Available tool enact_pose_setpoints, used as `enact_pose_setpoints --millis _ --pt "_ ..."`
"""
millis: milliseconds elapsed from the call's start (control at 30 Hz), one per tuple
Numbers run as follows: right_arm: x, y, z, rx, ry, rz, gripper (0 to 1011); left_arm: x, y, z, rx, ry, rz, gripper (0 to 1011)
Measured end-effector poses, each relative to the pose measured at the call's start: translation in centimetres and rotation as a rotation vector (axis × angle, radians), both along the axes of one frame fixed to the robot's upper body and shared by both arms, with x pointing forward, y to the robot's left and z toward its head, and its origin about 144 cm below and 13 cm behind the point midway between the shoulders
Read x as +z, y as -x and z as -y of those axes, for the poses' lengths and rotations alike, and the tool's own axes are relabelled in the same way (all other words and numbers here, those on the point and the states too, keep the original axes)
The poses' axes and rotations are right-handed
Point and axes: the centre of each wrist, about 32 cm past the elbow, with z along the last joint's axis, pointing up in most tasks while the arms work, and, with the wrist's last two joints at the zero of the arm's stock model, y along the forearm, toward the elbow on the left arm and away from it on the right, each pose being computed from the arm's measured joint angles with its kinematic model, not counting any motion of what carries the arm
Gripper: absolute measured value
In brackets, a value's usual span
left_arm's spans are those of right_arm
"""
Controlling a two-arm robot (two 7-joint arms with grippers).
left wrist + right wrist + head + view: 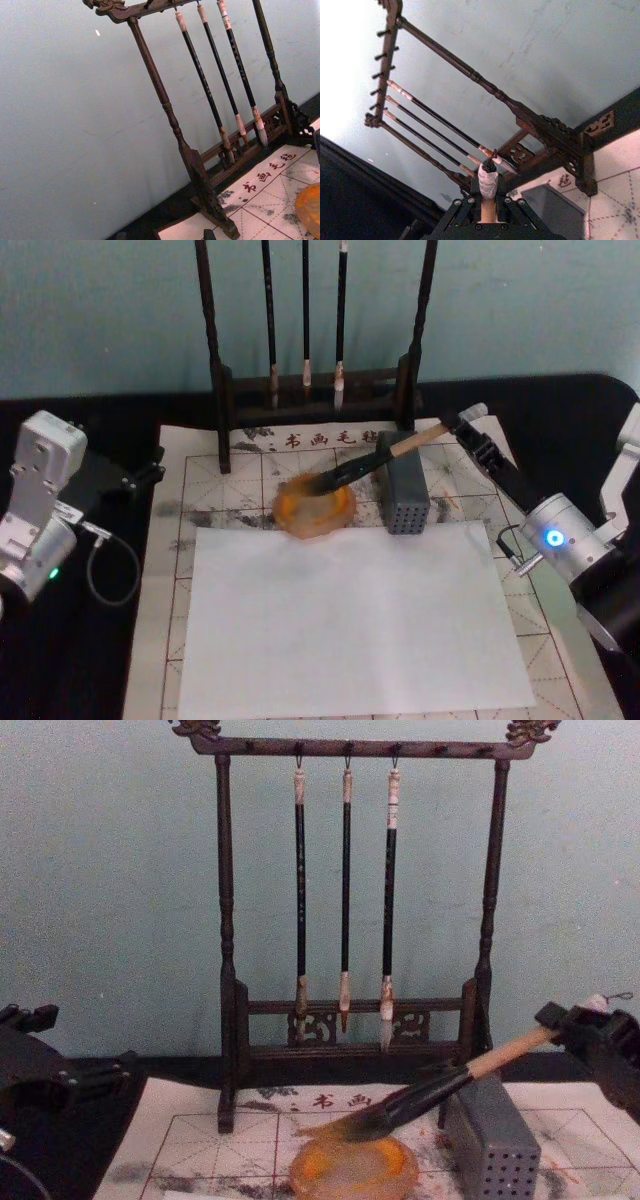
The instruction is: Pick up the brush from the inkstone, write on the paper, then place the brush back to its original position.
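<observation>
Since no stroke is seen on the plain white sheet [350, 620], the task is judged to be at its first step: grasp made, lift not yet made.

Right gripper [462, 430]: at the right rear of the table. Jaws are closed on the pale upper handle of the brush [370, 465], just below its whitish end cap. In the right wrist view the handle is seen clamped between the two fingers.

Brush: slanted. Bristles are low over the rear rim of the inkstone [300, 523], and the handle rises to the right across the top of the grey block [405, 502]. Whether the bristles touch the dish cannot be told; in the chest view they are seen just above the rim.

Inkstone: set on the gridded paper [200, 480], just behind the far edge of the white sheet, with the grey block close on its right.

Gridded paper: grey smudges are noted around the inkstone. Its middle and near part are covered by the white sheet.

Left gripper [148, 473]: parked at the left edge of the gridded paper. It is open.

Rack [223, 920] with three slim brushes [346, 890]: at the rear, not needed.

Left to do, as judged:
- the brush to be lifted clear of dish and block;
- the brush to be carried forward to the sheet;
- strokes to be written;
- the brush to be laid back with bristles on the inkstone.
</observation>
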Motion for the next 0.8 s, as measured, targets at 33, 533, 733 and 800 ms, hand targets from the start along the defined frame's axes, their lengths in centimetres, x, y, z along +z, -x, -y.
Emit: enact_pose_setpoints --millis 33,533,733,800 --pt "0.1 0.0 0.0 0.0 -0.01 0.001 182 0.0 0.0 0.0 0.0 0.0 0.0 1001" --pt "0.9 0.1 0.3 0.011 -0.033 0.014 182 0.0 0.0 0.0 0.0 0.0 0.0 1001" --pt "1.5 0.3 0.5 0.037 -0.027 0.036 182 0.0 0.0 0.0 0.0 0.0 0.0 1001" --pt "1.7 0.4 0.6 0.047 -0.025 0.044 182 0.0 0.0 0.0 0.0 0.0 0.0 1001"
